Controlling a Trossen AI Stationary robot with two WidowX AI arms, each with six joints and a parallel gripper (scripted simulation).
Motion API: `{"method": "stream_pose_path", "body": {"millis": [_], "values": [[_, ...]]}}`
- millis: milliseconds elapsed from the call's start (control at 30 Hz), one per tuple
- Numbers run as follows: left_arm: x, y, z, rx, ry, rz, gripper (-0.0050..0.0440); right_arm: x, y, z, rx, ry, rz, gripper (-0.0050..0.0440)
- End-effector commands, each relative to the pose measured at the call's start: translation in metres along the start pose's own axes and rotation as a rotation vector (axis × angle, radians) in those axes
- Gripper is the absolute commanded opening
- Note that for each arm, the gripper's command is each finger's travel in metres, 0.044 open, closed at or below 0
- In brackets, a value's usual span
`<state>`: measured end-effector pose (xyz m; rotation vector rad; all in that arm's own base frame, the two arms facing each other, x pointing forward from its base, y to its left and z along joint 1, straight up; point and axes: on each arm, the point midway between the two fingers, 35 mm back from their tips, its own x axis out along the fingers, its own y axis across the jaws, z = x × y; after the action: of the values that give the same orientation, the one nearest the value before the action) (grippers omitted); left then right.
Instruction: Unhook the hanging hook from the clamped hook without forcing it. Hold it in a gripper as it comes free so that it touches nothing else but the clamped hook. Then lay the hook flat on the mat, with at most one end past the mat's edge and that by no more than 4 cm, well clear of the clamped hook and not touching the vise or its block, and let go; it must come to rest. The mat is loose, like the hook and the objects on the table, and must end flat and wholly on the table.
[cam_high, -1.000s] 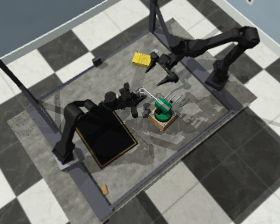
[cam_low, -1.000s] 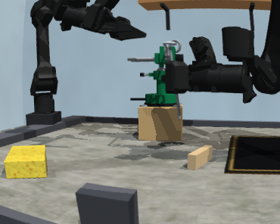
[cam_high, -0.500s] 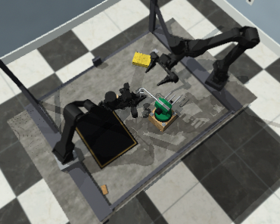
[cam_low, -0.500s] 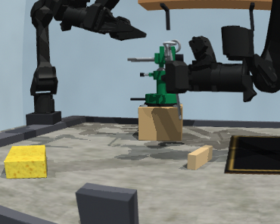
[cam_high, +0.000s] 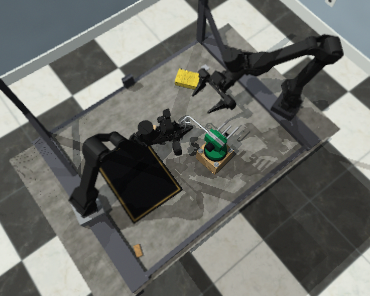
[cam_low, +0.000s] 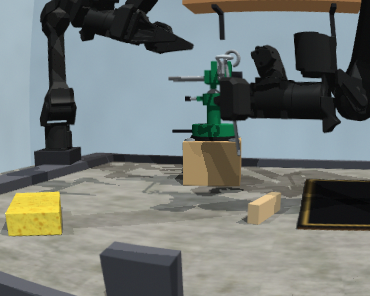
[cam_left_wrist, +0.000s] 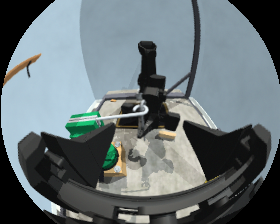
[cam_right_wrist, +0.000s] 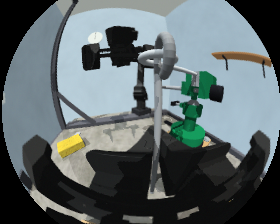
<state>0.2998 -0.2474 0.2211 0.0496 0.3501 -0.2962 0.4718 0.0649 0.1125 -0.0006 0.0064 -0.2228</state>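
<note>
The loose grey hook (cam_high: 192, 119) hangs linked with the clamped hook at the top of the green vise (cam_high: 216, 141), which stands on a wooden block (cam_high: 215, 160). My right gripper (cam_high: 181, 133) is beside the vise and is shut on the loose hook's shaft (cam_right_wrist: 156, 128). The hook's curl (cam_right_wrist: 165, 50) sits above the vise (cam_right_wrist: 194, 110). In the exterior view the right gripper (cam_low: 231, 96) is level with the vise jaws (cam_low: 214, 80). My left gripper (cam_high: 207, 100) (cam_low: 167, 42) is open and empty, high above the table beyond the vise. The black mat (cam_high: 137, 180) lies flat under the right arm.
A yellow sponge (cam_high: 186, 78) lies at the far side of the table. A small wooden bar (cam_low: 264, 207) lies near the mat (cam_low: 334, 204). A grey block (cam_low: 141, 270) stands at the far edge. An orange shelf with pegs (cam_low: 270, 5) hangs overhead.
</note>
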Motion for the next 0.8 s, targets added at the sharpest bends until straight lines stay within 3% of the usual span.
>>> {"method": "stream_pose_path", "body": {"millis": [0,767], "values": [[-0.004,0.0,0.01,-0.013,-0.026,-0.002,0.044,-0.001,0.0,0.015,0.016,-0.032,-0.001,0.0],[-0.004,0.0,0.01,-0.013,-0.026,-0.002,0.044,-0.002,0.0,0.026,0.016,-0.032,-0.001,0.0]]}}
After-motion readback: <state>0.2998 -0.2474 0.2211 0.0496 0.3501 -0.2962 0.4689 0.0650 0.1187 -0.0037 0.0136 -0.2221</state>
